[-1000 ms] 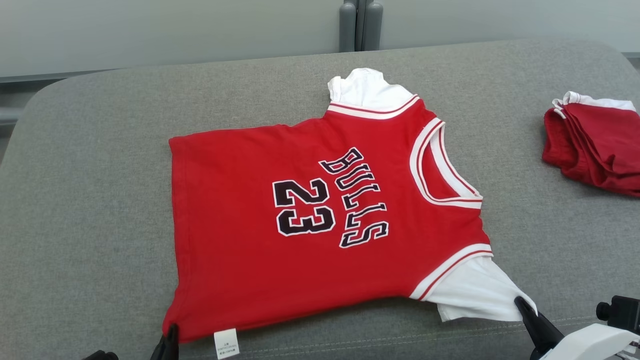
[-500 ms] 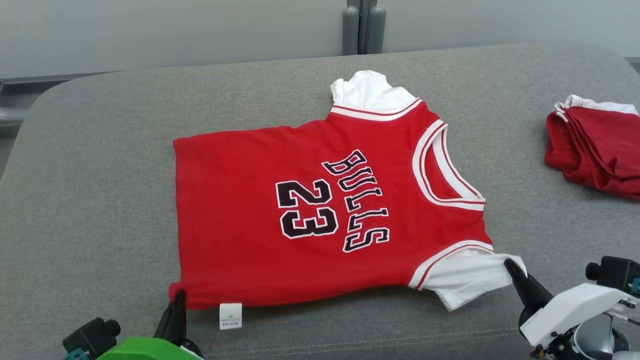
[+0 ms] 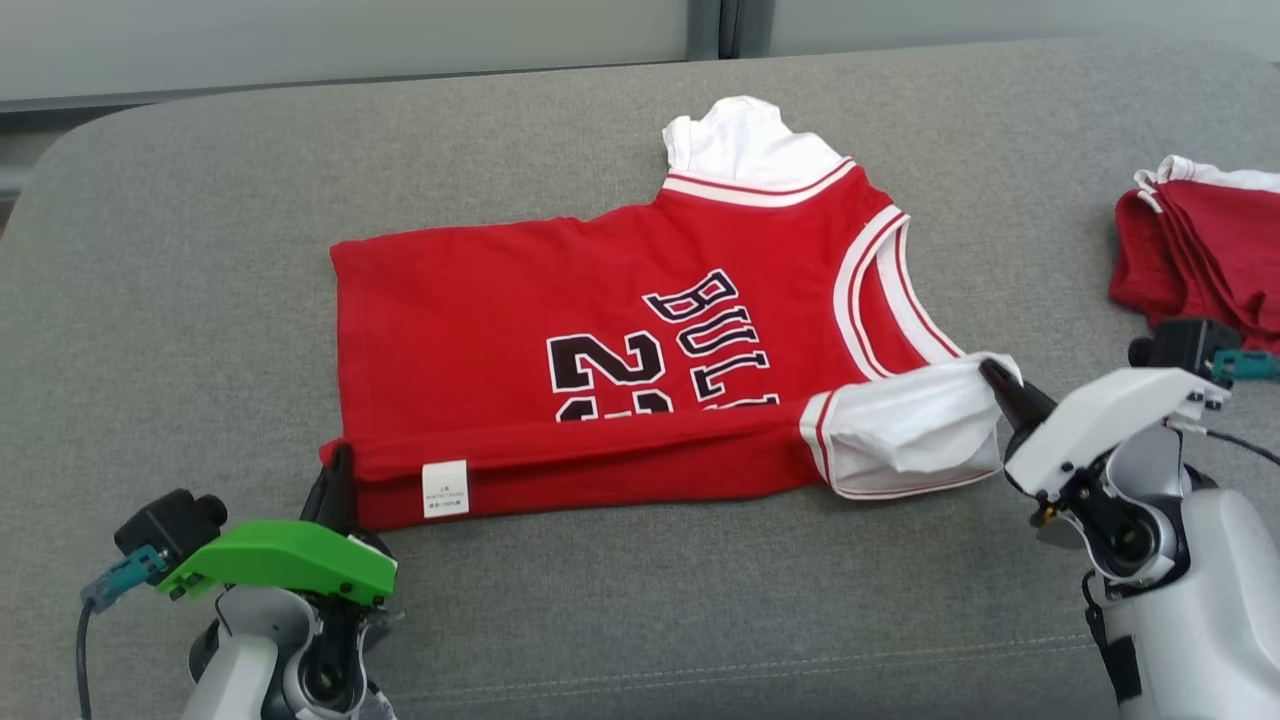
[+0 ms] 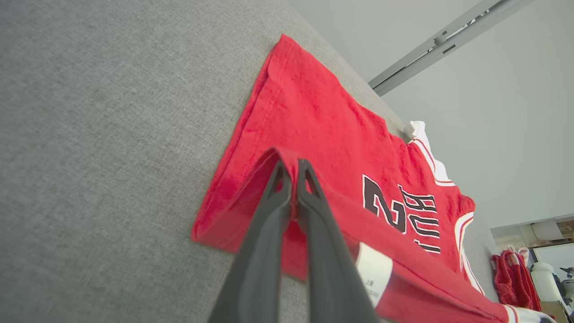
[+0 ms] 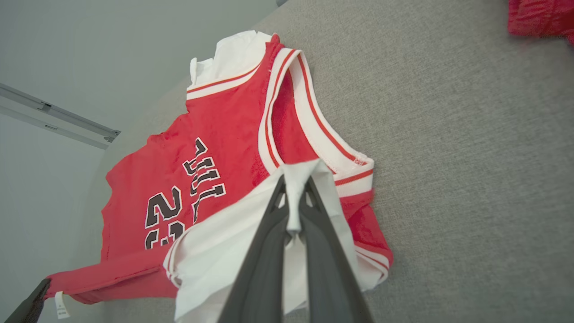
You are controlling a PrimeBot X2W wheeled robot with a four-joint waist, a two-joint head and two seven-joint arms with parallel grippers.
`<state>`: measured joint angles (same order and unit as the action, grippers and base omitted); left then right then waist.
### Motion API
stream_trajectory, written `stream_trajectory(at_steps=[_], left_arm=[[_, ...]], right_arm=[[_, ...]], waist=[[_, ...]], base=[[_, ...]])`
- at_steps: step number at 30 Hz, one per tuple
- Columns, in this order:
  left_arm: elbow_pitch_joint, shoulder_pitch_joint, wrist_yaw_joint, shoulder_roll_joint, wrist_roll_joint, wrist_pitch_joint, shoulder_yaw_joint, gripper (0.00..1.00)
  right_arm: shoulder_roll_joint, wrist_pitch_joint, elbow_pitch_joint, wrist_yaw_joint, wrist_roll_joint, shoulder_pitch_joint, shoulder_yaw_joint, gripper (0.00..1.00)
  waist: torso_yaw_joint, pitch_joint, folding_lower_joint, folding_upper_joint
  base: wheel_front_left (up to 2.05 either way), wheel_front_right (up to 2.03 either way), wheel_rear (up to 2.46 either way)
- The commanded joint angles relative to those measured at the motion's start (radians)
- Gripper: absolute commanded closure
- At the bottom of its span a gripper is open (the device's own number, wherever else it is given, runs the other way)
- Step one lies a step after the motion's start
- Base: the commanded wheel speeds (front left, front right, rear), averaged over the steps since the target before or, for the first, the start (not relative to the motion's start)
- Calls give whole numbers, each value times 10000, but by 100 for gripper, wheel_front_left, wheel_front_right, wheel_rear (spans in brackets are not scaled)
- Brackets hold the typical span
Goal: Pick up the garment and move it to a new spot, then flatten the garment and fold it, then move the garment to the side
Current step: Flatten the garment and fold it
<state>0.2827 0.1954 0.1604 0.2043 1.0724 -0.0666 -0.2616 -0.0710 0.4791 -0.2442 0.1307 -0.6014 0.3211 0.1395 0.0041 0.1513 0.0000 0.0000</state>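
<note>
The garment (image 3: pixel 560 300) is a red jersey with white sleeves and black "BULLS 23" lettering, lying on a grey padded surface. Its near edge is lifted and folded over toward the far side, covering the lower part of the number. My left gripper (image 3: pixel 338 470) is shut on the red hem corner (image 4: pixel 287 161) at the near left, beside a white label (image 3: pixel 445 488). My right gripper (image 3: pixel 995 378) is shut on the white sleeve (image 5: pixel 296 179) at the near right, holding it raised above the surface.
A second red and white garment (image 3: pixel 1200 240) lies bunched at the far right of the grey surface (image 3: pixel 180 300). A pale wall with a vertical grey strip (image 3: pixel 728 20) runs behind the surface's far edge.
Both grippers have carried the jersey's near edge up and away from me, folding it over the lettering. The head camera has also tilted down slightly.
</note>
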Motion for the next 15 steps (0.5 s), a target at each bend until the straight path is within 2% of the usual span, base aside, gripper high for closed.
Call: stream_trajectory(at_steps=[1, 8, 15], left_arm=[[189, 309, -41, 26, -64, 5, 10, 100], [1604, 1744, -298, -65, -348, -87, -130, 100], [2585, 2511, -511, -165, -548, -160, -359, 100]], right_arm=[[-25, 29, -227, -1, 108, 305, -16, 100], [-23, 9, -2097, -1, 495, 2120, -389, 100], [-198, -388, -3428, -1, 662, 3178, -1053, 100]], waist=[[-40, 335, 0, 0], [10, 931, 0, 0], [126, 1157, 0, 0]], base=[[0, 0, 0], [0, 0, 0], [0, 0, 0]])
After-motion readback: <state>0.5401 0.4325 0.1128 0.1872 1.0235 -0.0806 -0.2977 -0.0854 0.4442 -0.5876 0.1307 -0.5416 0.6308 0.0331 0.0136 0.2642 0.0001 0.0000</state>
